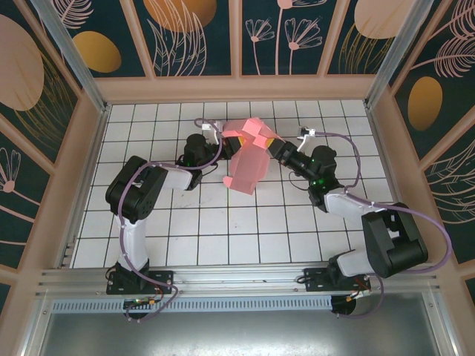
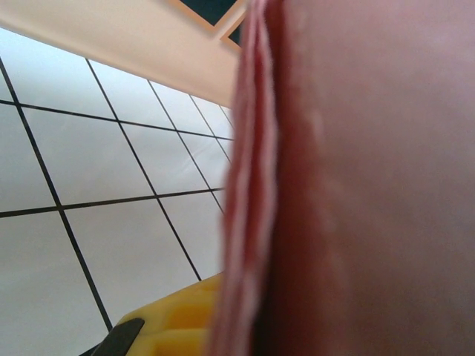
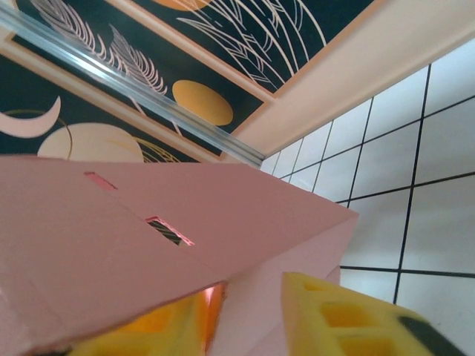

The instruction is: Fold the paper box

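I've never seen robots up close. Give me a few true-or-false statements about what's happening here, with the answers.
1. The paper box is pink. True.
2. The table is bare wood. False: it is covered in white tiles with dark lines.
3. The left arm and right arm reach the box from opposite sides. True.
4. The left fingers and right fingers are blue. False: they are yellow.
5. The card has small slots cut in it. True.
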Robot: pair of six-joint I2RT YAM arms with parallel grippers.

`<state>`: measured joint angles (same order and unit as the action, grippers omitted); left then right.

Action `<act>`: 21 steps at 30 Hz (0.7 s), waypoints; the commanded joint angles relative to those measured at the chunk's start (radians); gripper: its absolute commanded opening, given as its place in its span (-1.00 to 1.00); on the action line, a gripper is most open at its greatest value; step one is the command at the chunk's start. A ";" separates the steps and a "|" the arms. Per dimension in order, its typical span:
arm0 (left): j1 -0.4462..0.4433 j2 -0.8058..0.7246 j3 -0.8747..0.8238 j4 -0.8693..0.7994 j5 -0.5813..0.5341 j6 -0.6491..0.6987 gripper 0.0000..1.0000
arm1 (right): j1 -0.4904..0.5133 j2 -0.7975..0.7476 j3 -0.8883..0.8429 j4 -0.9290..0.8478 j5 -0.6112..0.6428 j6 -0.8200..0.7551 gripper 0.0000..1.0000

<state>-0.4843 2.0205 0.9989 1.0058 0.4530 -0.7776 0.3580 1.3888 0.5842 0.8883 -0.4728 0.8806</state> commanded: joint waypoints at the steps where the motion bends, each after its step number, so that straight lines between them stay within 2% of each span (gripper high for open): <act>1: -0.004 -0.034 0.020 0.017 -0.008 0.024 -1.00 | 0.008 0.004 0.029 0.022 -0.003 0.001 -0.57; 2: -0.004 -0.030 0.022 0.017 -0.010 0.023 -1.00 | 0.009 0.004 0.029 0.017 -0.003 -0.002 -0.64; 4: -0.003 -0.028 0.023 0.019 -0.010 0.021 -1.00 | 0.010 -0.001 0.028 0.012 -0.002 -0.006 -0.66; 9: -0.003 -0.022 0.030 0.013 -0.017 0.020 -1.00 | 0.010 -0.006 0.028 0.009 -0.011 -0.018 -0.26; 12: -0.003 -0.016 0.037 0.007 -0.017 0.021 -1.00 | 0.011 0.002 0.025 -0.002 -0.006 -0.029 -0.22; 14: -0.004 -0.013 0.042 0.005 -0.014 0.018 -1.00 | 0.011 0.012 0.022 0.001 -0.005 -0.029 -0.35; 17: -0.004 -0.014 0.041 0.003 -0.019 0.018 -1.00 | 0.010 0.012 0.020 -0.001 -0.007 -0.039 -0.71; 18: -0.003 -0.016 0.041 0.000 -0.023 0.017 -1.00 | 0.009 0.004 0.019 -0.003 -0.005 -0.046 -0.71; 20: -0.003 -0.018 0.038 -0.007 -0.032 0.017 -1.00 | 0.009 -0.020 0.019 -0.017 0.001 -0.073 -0.55; 21: -0.003 -0.020 0.037 -0.011 -0.046 0.015 -1.00 | 0.008 -0.039 0.017 -0.033 0.012 -0.093 -0.34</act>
<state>-0.4843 2.0205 1.0119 0.9817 0.4290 -0.7650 0.3630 1.3884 0.5854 0.8654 -0.4740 0.8421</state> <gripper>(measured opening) 0.068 0.291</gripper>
